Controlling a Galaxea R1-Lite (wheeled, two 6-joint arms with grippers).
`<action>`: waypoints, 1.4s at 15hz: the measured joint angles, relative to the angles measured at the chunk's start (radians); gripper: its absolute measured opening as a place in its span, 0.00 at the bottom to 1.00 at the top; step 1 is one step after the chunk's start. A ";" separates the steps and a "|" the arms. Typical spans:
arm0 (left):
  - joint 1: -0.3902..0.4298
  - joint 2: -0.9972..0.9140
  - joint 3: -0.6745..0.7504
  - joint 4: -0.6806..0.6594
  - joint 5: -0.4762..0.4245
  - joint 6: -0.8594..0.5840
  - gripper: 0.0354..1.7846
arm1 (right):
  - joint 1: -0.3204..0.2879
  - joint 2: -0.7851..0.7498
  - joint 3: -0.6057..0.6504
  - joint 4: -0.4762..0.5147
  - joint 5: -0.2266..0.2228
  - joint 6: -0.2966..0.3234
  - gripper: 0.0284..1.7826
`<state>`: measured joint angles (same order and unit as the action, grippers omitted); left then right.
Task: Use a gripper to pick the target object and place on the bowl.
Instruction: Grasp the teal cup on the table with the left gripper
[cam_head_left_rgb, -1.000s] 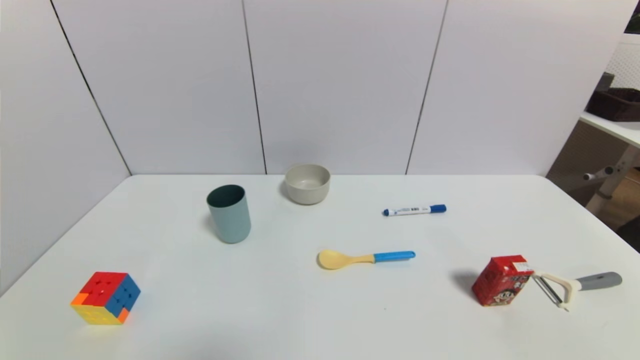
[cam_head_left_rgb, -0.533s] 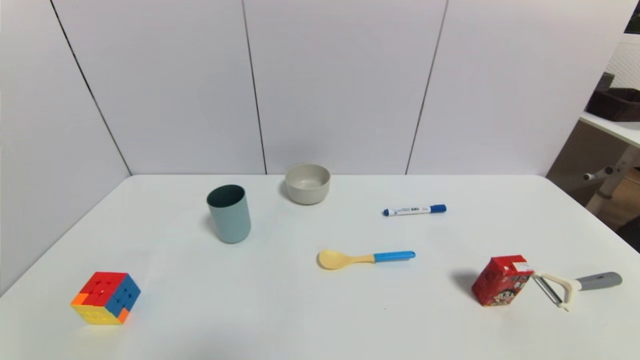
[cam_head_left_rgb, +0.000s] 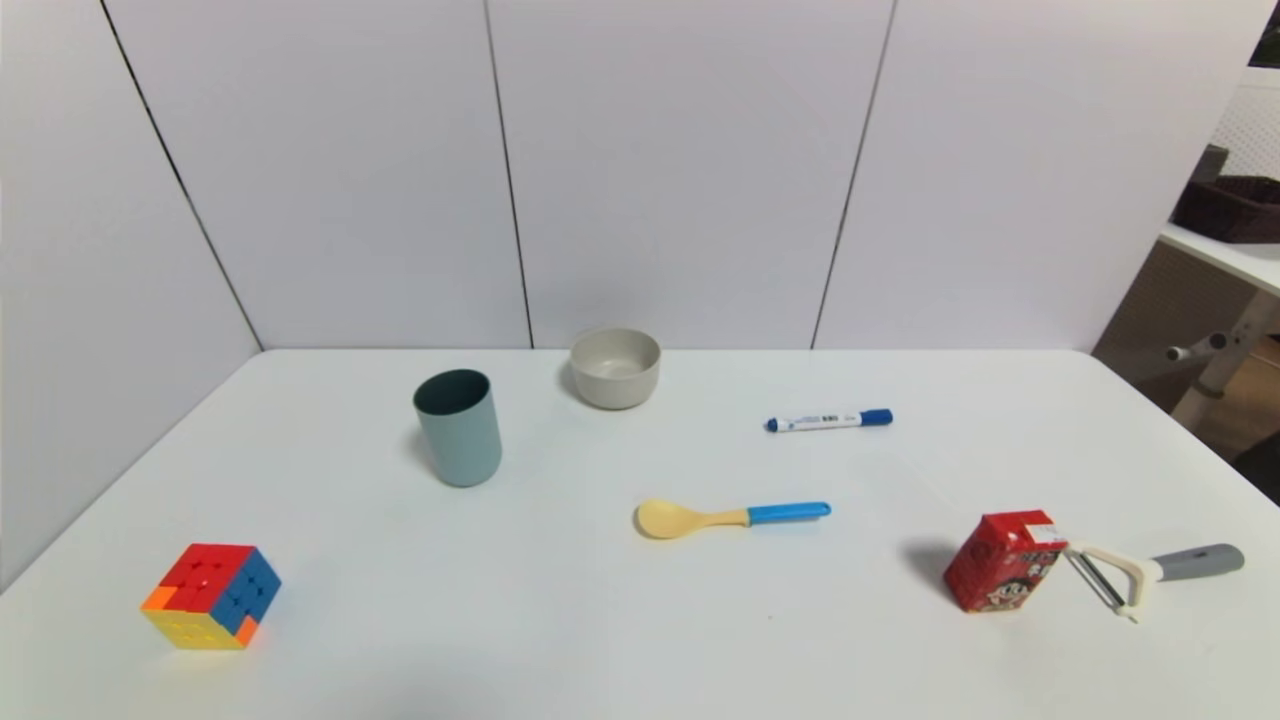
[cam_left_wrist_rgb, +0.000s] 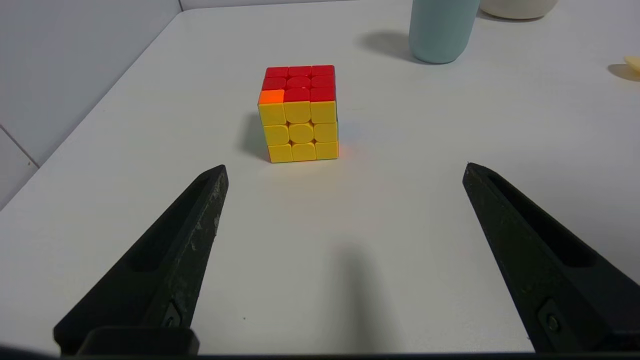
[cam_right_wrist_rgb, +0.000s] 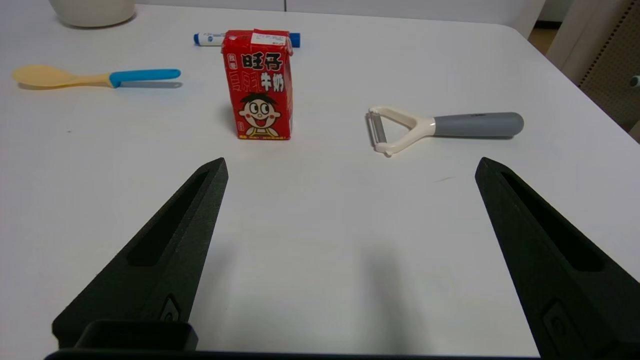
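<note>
The pale blue-grey cup (cam_head_left_rgb: 458, 428) stands upright at the table's far left-middle; its base also shows in the left wrist view (cam_left_wrist_rgb: 442, 31). The beige bowl (cam_head_left_rgb: 615, 368) sits upright to its right, near the back wall, apart from the cup; its edge shows in the left wrist view (cam_left_wrist_rgb: 518, 7) and the right wrist view (cam_right_wrist_rgb: 92, 11). Neither arm shows in the head view. My left gripper (cam_left_wrist_rgb: 345, 167) is open and empty, low over the table near the puzzle cube. My right gripper (cam_right_wrist_rgb: 350, 162) is open and empty near the red carton.
A colourful puzzle cube (cam_head_left_rgb: 212, 596) sits at front left. A yellow spoon with a blue handle (cam_head_left_rgb: 730, 517) lies mid-table, a blue marker (cam_head_left_rgb: 828, 420) behind it. A red milk carton (cam_head_left_rgb: 1004, 574) and a grey-handled peeler (cam_head_left_rgb: 1150, 573) are at front right.
</note>
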<state>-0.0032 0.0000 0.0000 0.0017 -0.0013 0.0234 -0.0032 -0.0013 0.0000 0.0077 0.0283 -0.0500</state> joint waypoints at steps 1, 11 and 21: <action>0.000 0.004 -0.001 0.002 0.000 0.002 0.94 | 0.000 0.000 0.000 0.000 0.000 0.000 0.96; -0.008 0.644 -0.707 0.317 -0.004 0.053 0.94 | 0.000 0.000 0.000 0.000 0.000 0.000 0.96; -0.076 1.480 -1.518 0.741 -0.004 0.059 0.94 | 0.000 0.000 0.000 0.000 0.000 0.000 0.96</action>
<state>-0.0787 1.4802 -1.5177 0.7432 -0.0057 0.0826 -0.0032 -0.0013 0.0000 0.0077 0.0287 -0.0500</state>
